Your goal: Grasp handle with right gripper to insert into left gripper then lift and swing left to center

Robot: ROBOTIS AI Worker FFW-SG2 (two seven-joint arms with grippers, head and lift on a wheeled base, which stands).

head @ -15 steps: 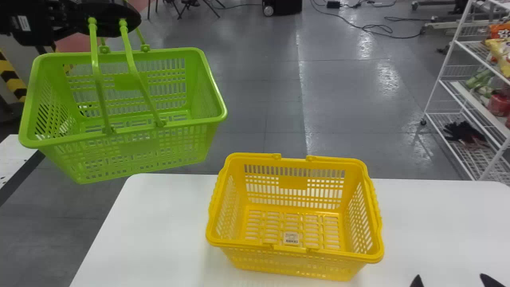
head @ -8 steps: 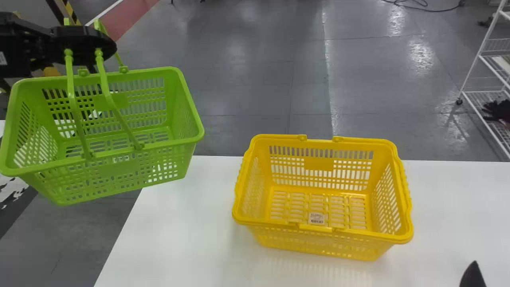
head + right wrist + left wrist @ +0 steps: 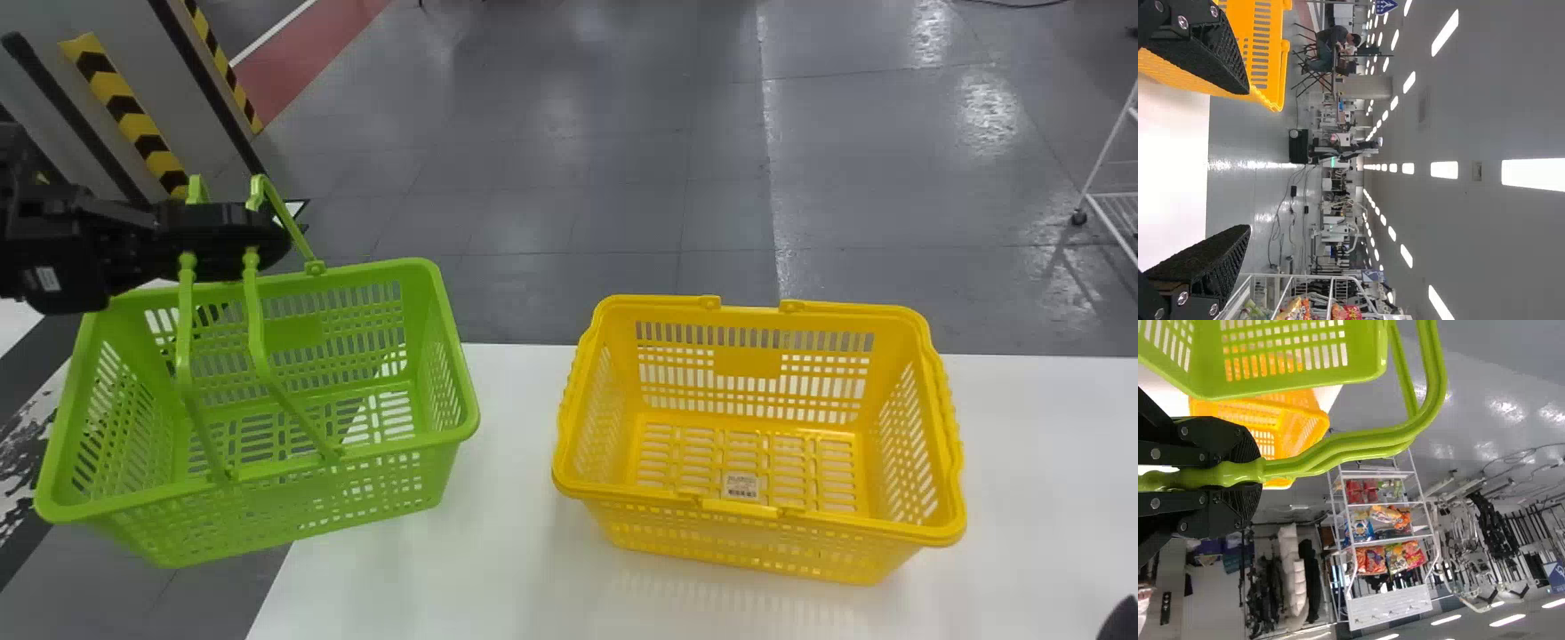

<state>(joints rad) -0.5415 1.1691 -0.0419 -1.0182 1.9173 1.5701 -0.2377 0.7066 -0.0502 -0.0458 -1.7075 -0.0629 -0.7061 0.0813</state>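
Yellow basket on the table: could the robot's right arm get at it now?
Probably yes. The right gripper is open and empty, to the right of the yellow basket, with nothing visible between them; the green basket hangs on the other side.

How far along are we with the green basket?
The handover looks done: the left hand is shut on the green handles; the right hand is open, empty. The lift looks done too: the green basket hangs partly past the white table's left edge. The swing seems in hand; reaching center is left, as the basket hangs left of the yellow one.
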